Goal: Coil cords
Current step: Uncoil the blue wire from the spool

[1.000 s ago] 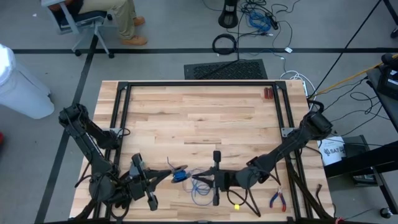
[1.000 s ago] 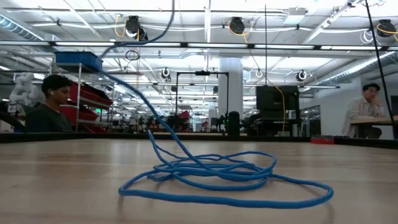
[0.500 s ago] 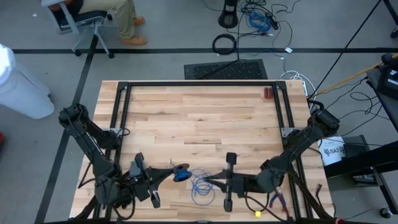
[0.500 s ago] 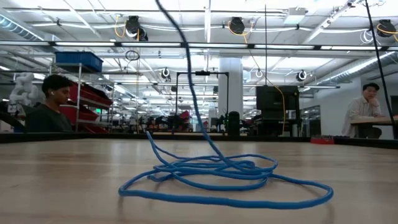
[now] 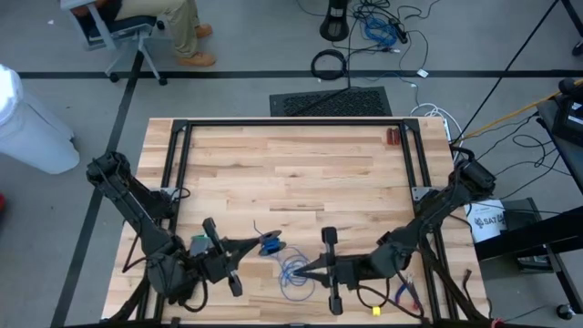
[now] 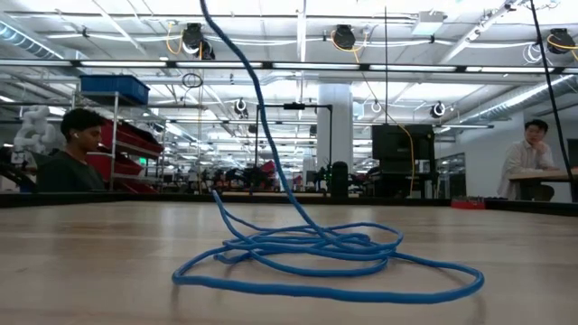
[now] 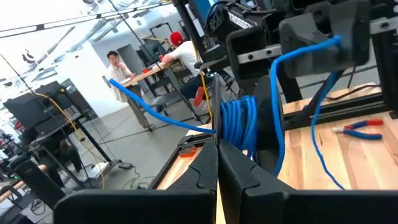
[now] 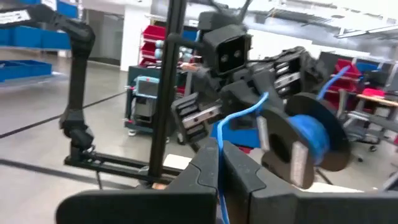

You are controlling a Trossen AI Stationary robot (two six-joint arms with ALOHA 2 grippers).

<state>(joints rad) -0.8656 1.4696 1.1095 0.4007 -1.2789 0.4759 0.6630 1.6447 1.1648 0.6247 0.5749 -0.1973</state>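
Observation:
The blue cord is partly wound on a small dark spool (image 5: 270, 245), which my left gripper (image 5: 253, 244) carries above the table near its front edge. The rest of the cord lies in loose loops (image 5: 293, 273) on the wood, flat on the table in the low view (image 6: 316, 248), with one strand (image 6: 257, 99) rising out of them. My right gripper (image 5: 297, 271) is shut on that strand just right of the spool. In the left wrist view the wound cord (image 7: 244, 124) sits right past my shut fingers. My left gripper is shut on the spool at the side nearest it (image 7: 225, 138), reaching in level from the table's left. Its own fingers hide which part they have. The spool is lifted clear of the table. My right gripper pinches a single strand of the cord (image 8: 218, 138) between its two fingers, coming level from the table's right. From the fingers the strand runs up in a slack bend (image 8: 242, 112) to the spool; the other way it drops to the loops on the table.
Red-handled pliers (image 5: 405, 293) and a small yellow piece (image 5: 373, 312) lie by the right arm near the front edge. A small red object (image 5: 392, 137) sits at the far right of the table. A black frame (image 5: 291, 123) borders the wood. People sit beyond the table.
My right gripper has gone up and a little toward the table's right edge with the cord. The strand above the loops, which slanted up to the left, now rises more steeply. My left gripper has carried the spool slightly toward the far edge and the right. The loops have stayed put.

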